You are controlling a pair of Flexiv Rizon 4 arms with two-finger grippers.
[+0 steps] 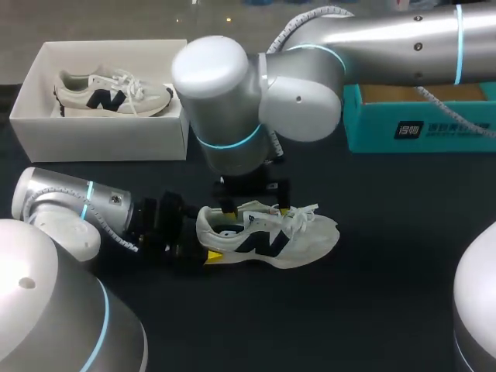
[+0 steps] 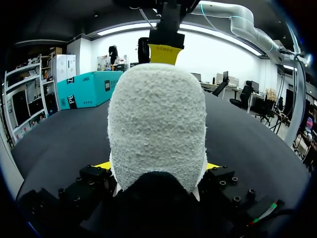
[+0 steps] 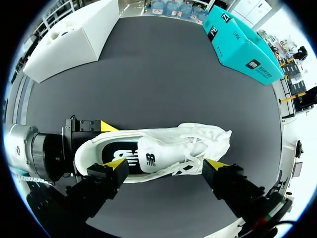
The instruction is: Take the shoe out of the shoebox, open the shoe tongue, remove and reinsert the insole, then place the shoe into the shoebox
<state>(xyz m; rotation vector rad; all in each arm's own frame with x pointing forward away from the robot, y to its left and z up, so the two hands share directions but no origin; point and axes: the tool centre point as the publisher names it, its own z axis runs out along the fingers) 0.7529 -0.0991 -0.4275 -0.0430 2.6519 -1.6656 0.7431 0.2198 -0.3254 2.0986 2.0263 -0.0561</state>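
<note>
This is a robotics lab. Two silver robot arms, the left arm [image 1: 70,209] and the right arm [image 1: 310,70], have thick rounded joints ringed with glowing blue bands, and they lean over a desk [image 1: 387,310] with a plain black top. The desk carries a white shoebox [image 1: 101,136], a teal carton [image 1: 418,128] and a loose sneaker [image 1: 271,242], laid out like trial props.

A white fabric sneaker with a dark logo [image 1: 271,236] is standing upright on its sole, its black insole [image 3: 116,153] showing inside. It is sitting well apart from the open white cardboard shoebox [image 1: 101,139], which is holding a matching sneaker [image 1: 112,93].
</note>
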